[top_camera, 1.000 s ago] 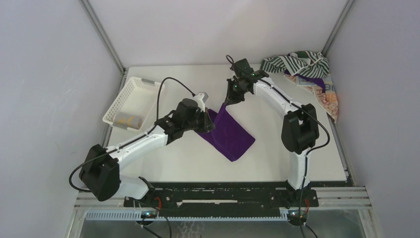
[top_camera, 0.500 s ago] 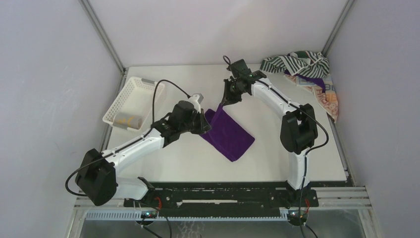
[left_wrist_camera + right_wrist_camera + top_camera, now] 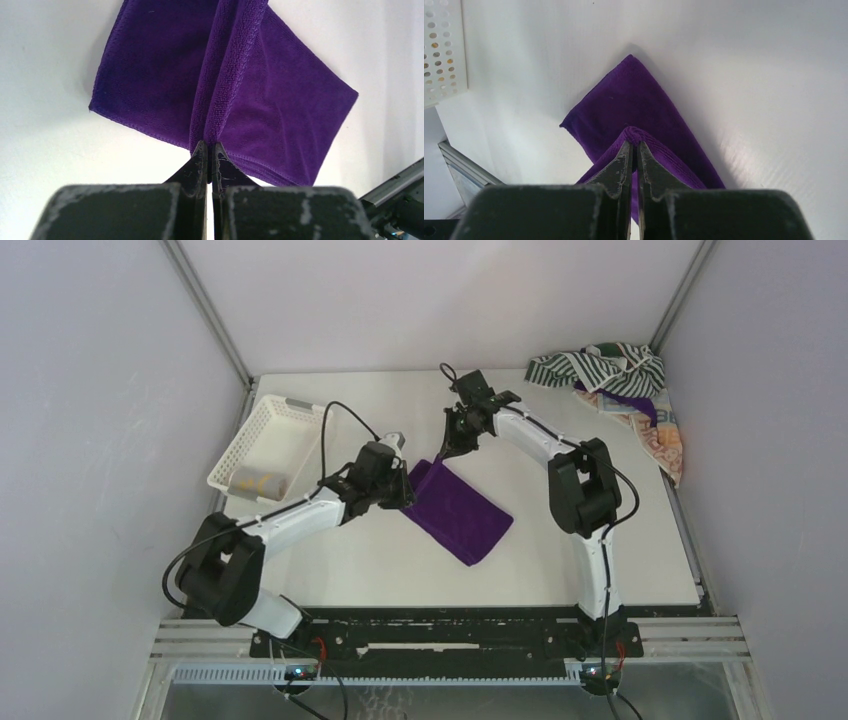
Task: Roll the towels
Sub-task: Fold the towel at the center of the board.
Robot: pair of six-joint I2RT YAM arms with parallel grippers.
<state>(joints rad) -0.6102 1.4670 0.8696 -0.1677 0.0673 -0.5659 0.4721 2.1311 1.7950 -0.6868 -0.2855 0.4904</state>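
A solid purple towel [image 3: 462,513] lies folded in the middle of the table, its far end lifted. My left gripper [image 3: 405,485] is shut on the towel's left far corner; in the left wrist view the jaws [image 3: 210,146] pinch a ridge of the purple towel [image 3: 280,105]. My right gripper [image 3: 447,445] is shut on the other far corner; in the right wrist view the jaws [image 3: 634,145] pinch a fold of the purple towel [image 3: 624,100]. A green-and-white striped towel [image 3: 595,366] and an orange/beige patterned towel [image 3: 660,440] lie heaped at the back right. A yellow rolled towel [image 3: 256,482] lies in the basket.
A white plastic lattice basket [image 3: 275,420] stands at the left edge of the table, and its corner shows in the right wrist view [image 3: 444,50]. White walls enclose the table on three sides. Cables loop over both arms.
Both grippers moved down and slightly left, bringing the towel's far corners with them. The lifted far end of the purple towel is now lower and shorter.
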